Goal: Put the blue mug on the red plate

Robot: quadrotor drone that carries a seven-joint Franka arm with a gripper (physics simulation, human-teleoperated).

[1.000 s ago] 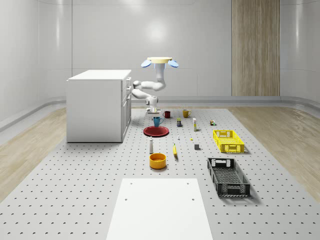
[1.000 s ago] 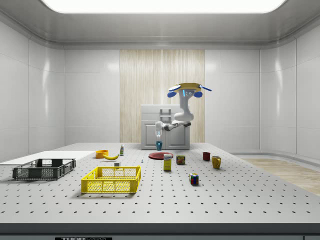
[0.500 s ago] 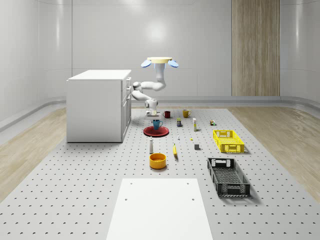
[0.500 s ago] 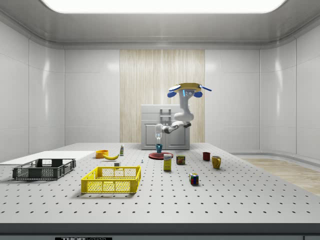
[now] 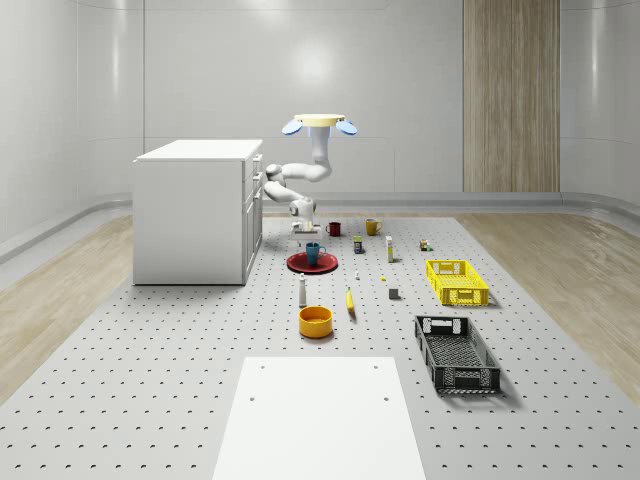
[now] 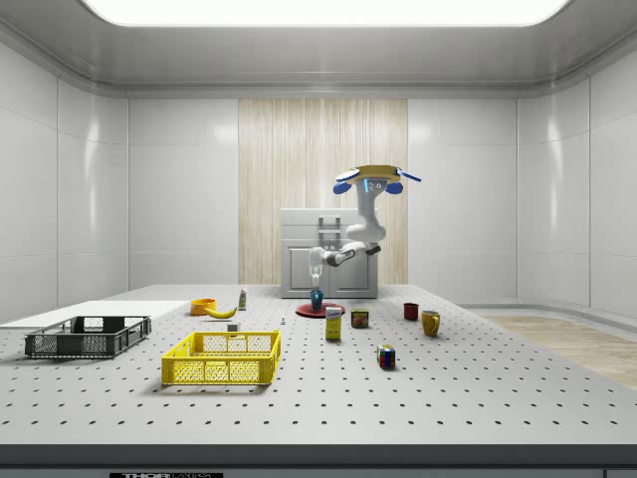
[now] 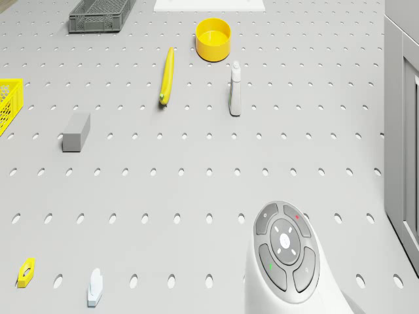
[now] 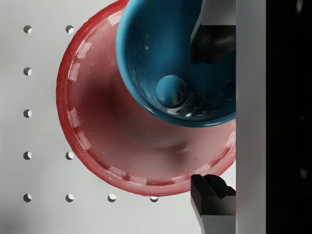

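The blue mug (image 5: pixel 313 252) is seen upright on the red plate (image 5: pixel 312 264), which lies on the perforated table (image 5: pixel 150 380) just in front of the white cabinet's (image 5: pixel 195 210) corner. In the wrist view the mug (image 8: pixel 170 63) sits over the plate's (image 8: pixel 97 122) rim-side part, and the gripper's (image 8: pixel 210 112) fingers (image 8: pixel 209 195) are spread apart, one inside the mug's mouth and one outside it over the plate's edge; nothing is pinched. In the side view the gripper (image 6: pixel 316 274) is held just above the mug (image 6: pixel 318 297). The drone (image 5: pixel 320 123) hovers high above the table's far part, behind the plate, with the arm (image 5: pixel 290 180) bent down toward the cabinet side. Nearer the front, a small white bottle (image 5: pixel 302 290), a banana (image 5: pixel 350 300) and a yellow bowl (image 5: pixel 315 321) are placed apart from the plate.
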